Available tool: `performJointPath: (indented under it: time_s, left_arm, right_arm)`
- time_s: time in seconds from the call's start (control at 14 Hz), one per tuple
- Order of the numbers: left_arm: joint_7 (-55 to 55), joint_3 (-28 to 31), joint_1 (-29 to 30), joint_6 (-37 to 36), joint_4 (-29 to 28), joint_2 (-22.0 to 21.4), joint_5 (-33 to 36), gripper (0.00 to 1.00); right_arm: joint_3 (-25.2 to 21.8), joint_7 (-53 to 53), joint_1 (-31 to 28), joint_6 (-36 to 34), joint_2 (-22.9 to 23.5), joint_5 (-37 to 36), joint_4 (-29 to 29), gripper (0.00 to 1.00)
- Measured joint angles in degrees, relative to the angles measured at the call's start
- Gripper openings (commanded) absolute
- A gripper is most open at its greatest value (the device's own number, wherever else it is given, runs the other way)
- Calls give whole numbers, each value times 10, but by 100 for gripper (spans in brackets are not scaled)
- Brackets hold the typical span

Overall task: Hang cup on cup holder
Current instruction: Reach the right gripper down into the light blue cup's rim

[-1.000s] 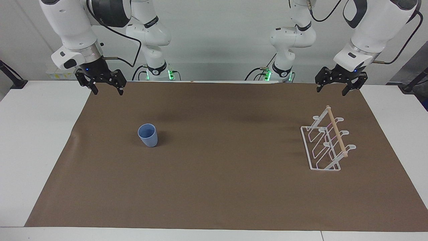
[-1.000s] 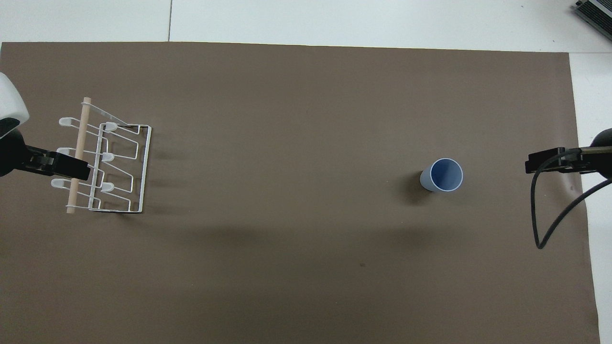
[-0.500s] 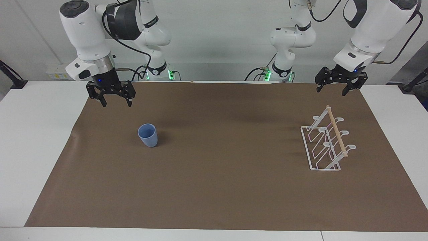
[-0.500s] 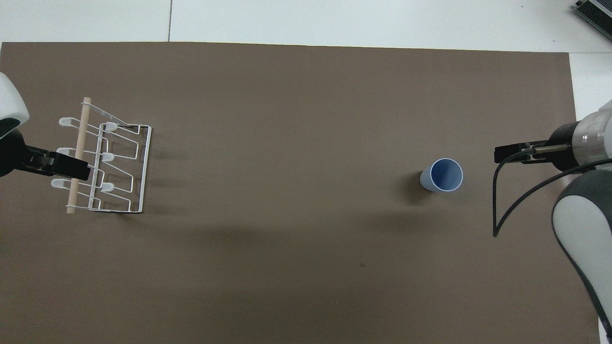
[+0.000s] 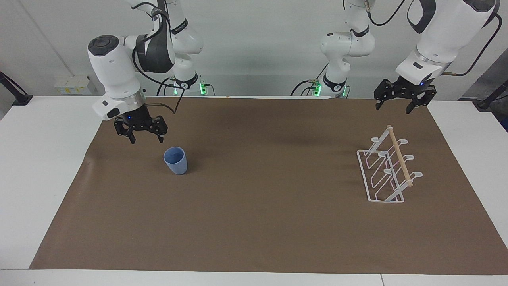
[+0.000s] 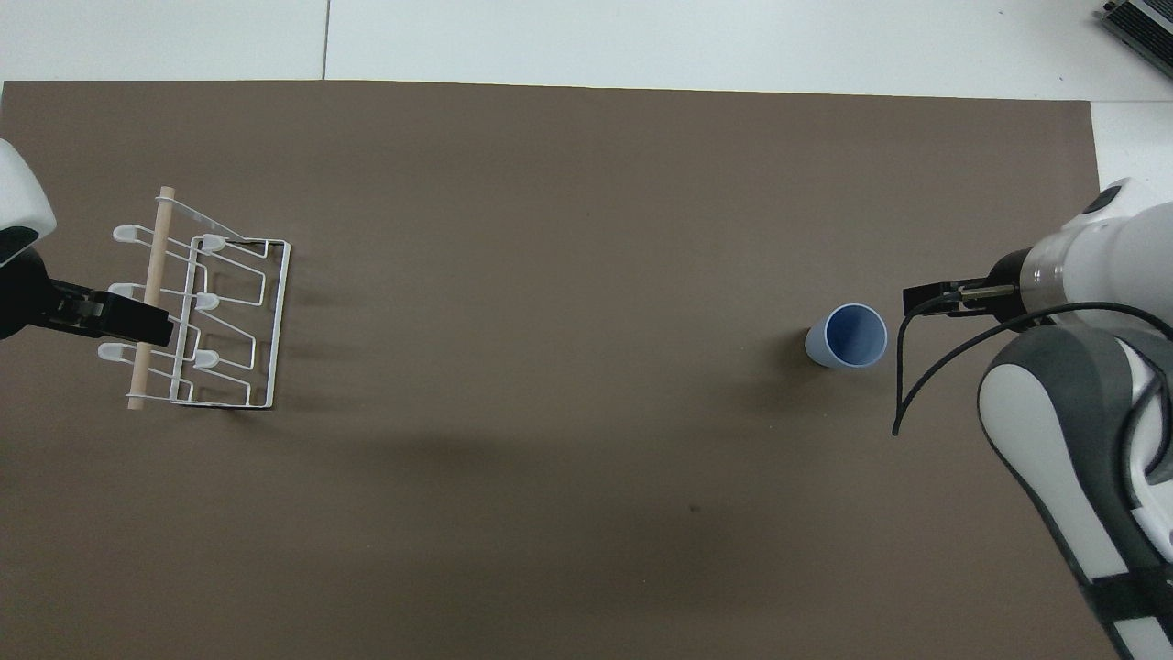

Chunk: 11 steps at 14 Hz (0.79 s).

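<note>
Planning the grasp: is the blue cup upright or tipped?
Upright: the cup stands on its base on the brown mat, its open mouth facing up.

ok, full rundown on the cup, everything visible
The cup is small, light blue, handleless, plain, plastic-looking, tapering to its base. It stands upright, mouth up, empty, on the brown mat toward the right arm's end of the table. Nothing touches it; the right pincer is open in the air close by, above the mat.

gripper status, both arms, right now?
Left tool: open, empty, up in the air near the cup holder.
Right tool: open, empty, beside the cup, not touching it.
</note>
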Motion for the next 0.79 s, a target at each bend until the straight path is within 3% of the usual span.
performJointPath:
  time_s: [0.36, 0.79]
  left_arm:
    - [0, 0, 0, 0, 0, 0, 0, 100]
    - [0, 0, 0, 0, 0, 0, 0, 100]
  right_arm:
    - [1, 42, 2, 87, 48, 0, -29, 100]
    - [1, 43, 8, 108, 67, 0, -46, 100]
